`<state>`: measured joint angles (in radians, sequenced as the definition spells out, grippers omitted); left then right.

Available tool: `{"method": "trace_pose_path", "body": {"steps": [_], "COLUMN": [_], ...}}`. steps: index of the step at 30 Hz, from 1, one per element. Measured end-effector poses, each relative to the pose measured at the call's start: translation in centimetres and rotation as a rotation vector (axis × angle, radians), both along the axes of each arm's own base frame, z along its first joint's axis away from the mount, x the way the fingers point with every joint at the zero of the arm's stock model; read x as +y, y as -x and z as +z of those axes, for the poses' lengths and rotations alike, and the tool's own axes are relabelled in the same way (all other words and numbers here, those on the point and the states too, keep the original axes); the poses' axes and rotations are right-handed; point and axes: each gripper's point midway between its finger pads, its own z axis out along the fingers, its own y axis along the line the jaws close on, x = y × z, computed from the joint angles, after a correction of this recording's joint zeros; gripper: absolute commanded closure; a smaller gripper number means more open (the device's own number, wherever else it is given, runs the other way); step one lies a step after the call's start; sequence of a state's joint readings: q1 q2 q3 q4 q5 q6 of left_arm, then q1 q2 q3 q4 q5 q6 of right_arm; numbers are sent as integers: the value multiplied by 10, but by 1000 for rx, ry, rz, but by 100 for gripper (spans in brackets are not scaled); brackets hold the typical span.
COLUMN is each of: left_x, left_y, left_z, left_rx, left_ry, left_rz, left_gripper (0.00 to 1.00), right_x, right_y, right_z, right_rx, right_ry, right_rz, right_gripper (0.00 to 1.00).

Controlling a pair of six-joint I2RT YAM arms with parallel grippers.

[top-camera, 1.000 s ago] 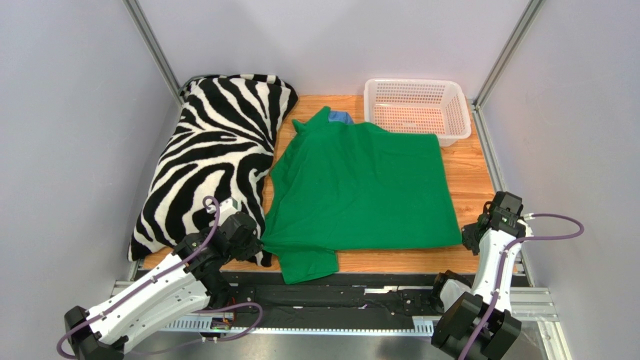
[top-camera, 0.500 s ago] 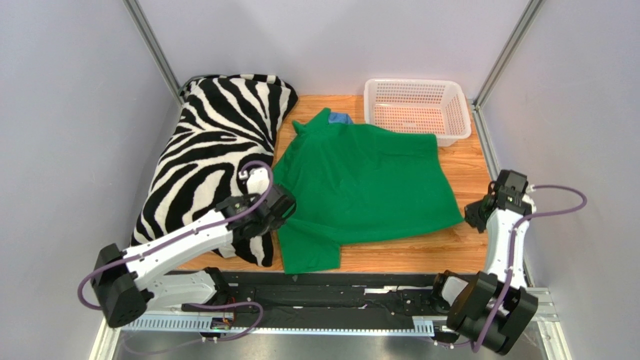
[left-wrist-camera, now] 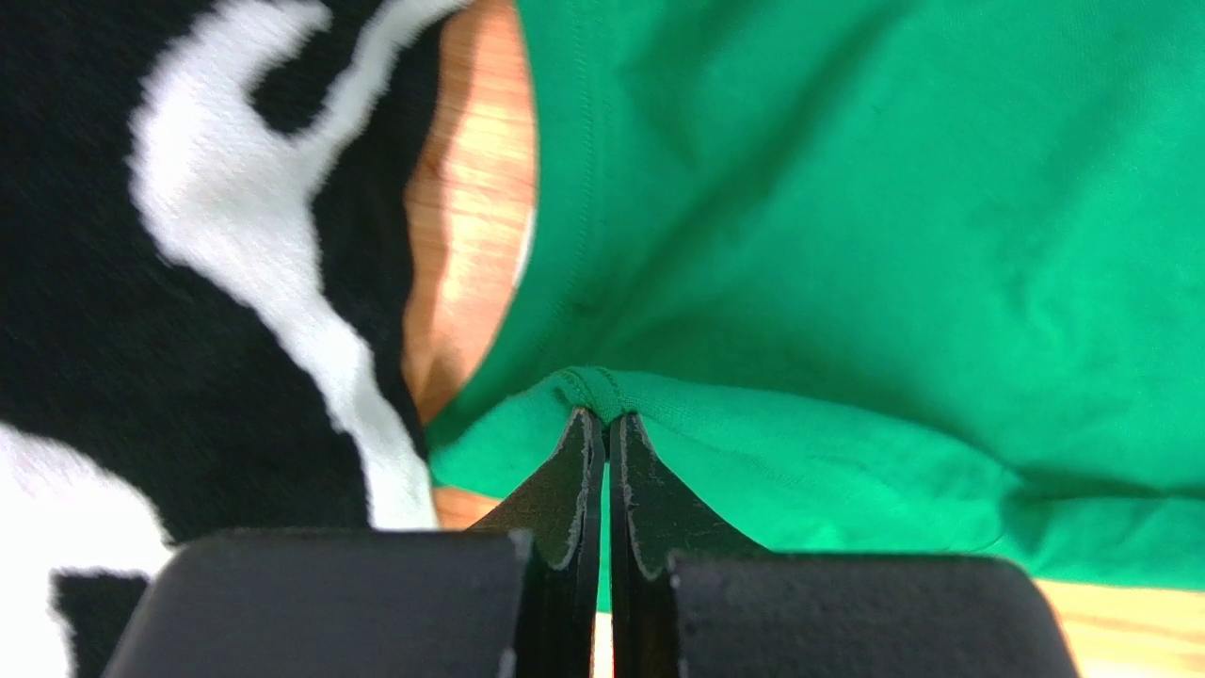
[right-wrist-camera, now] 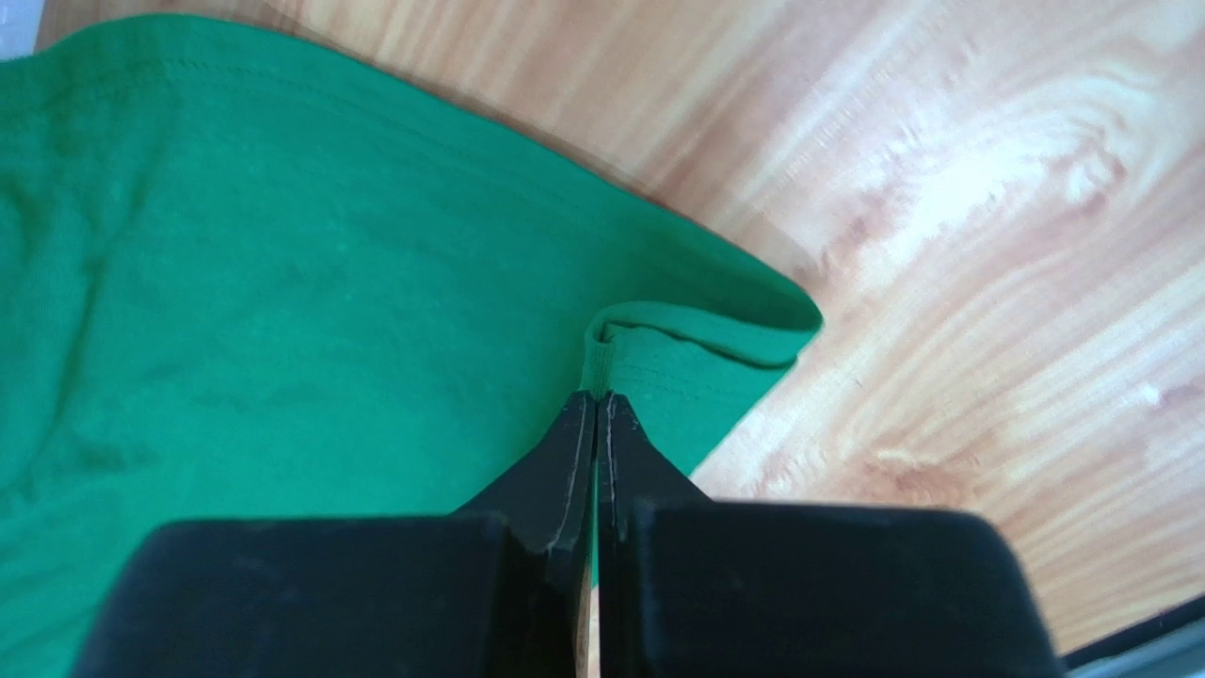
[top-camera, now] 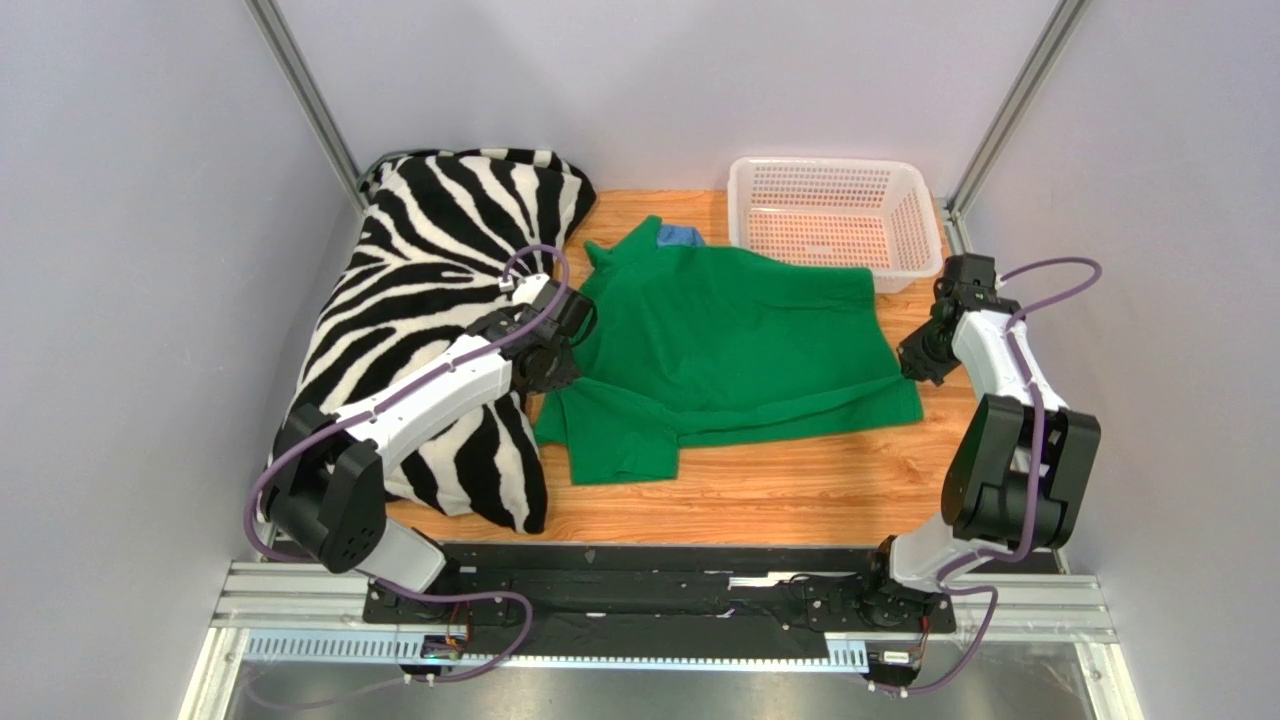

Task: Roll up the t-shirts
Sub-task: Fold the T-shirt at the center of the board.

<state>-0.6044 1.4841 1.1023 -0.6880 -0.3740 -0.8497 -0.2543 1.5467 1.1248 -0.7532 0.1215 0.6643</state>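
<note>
The bright green t-shirt (top-camera: 721,338) lies on the wooden table, its near hem folded back over the body. My left gripper (top-camera: 553,360) is shut on the shirt's left hem fold (left-wrist-camera: 601,389), next to the pillow. My right gripper (top-camera: 912,360) is shut on the shirt's right hem corner (right-wrist-camera: 623,346), held just above the wood. A sleeve (top-camera: 619,443) hangs out at the near left. The far part of the shirt stays flat.
A black-and-white zebra pillow (top-camera: 428,300) fills the left side, under my left arm. A white mesh basket (top-camera: 830,218) stands at the back right. A blue item (top-camera: 684,236) peeks out behind the shirt's collar. Bare wood (top-camera: 781,488) lies in front.
Both grippers have carried the shirt's near hem away from me, folding it over the body. The left arm swung over the pillow; the right arm reached toward the basket.
</note>
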Motion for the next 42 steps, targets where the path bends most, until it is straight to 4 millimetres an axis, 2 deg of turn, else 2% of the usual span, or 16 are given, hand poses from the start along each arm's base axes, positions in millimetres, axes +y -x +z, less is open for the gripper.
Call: {"method": "trace_pose_path", "body": {"steps": [5,18,26,31,32,33,34,35,36,38,39,42], "left_x": [9,22,25,30,31,31,32,32,32,31,29,26], "left_y": [-4,-6,-5,-8,-9,-10,-11,-11,-12,-14,-15,-16], "left_z": [-3,3,8,-8,-13,-17,-21,-24,-27,-28,-27,-17], "left_rx": [24,23,12,51,62,72,81,89,97,101,97,69], "left_ry": [16,34,41,16,10,4,-2,-8,-12,-14,-9,19], "left_rz": [12,40,48,63,65,63,59,52,42,22,13,-1], "left_gripper": [100,100,100,100,98,87,74,51,44,35,34,35], "right_x": [-3,-10,-3,9,10,12,13,14,15,14,14,12], "right_y": [-16,-21,-40,-60,-62,-64,-65,-65,-64,-63,-62,-59], "right_z": [-6,-8,2,-2,-5,-8,-12,-16,-18,-21,-21,-16], "right_rx": [13,10,-36,-40,-36,-29,-22,-11,-3,6,8,12], "right_ry": [18,54,53,56,55,54,52,49,47,49,52,65], "right_rz": [12,13,61,109,114,119,124,128,128,135,133,136], "right_gripper": [100,100,100,100,100,92,83,72,55,45,40,40]}}
